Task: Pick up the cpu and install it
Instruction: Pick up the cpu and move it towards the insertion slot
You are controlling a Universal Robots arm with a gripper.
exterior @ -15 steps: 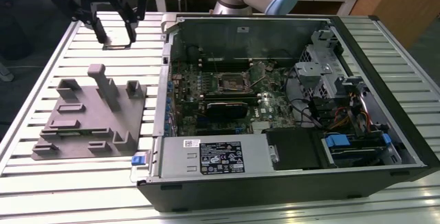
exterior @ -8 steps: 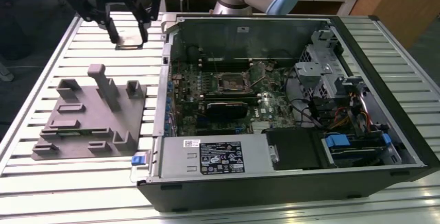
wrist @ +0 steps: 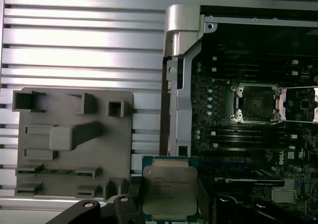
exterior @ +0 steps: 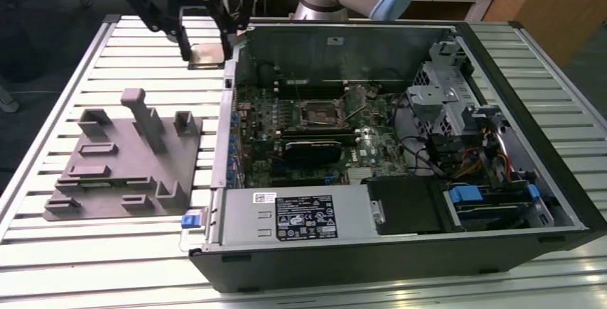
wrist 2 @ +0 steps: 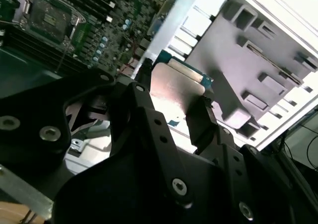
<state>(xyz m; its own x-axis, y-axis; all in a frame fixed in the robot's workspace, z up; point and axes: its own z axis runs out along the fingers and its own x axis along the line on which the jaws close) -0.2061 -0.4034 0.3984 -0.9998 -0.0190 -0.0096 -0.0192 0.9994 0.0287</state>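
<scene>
On the exterior view's left, the grey moulded tray (exterior: 114, 154) sits on the slatted table (exterior: 95, 266) near its left edge (its upright blocks stick up like little chimneys). Further right, toward the table's far edge, the gripper (exterior: 204, 52) hangs above the slats with the cpu (exterior: 205, 55) pinched in its grip. The chip is held clear of the table, just beside the far left corner of the open computer case (exterior: 399, 256). From out here the chip is just a small pale square. The first wrist view looks straight down on its silver top and green rim, with the tray off to its left. The second wrist view gives what the others don't: black fingers (wrist 2: 202, 122) pressed against two opposite edges of the chip. Farther right, inside the case, the motherboard's socket (exterior: 320, 112) stands uncovered, well apart from the chip.
</scene>
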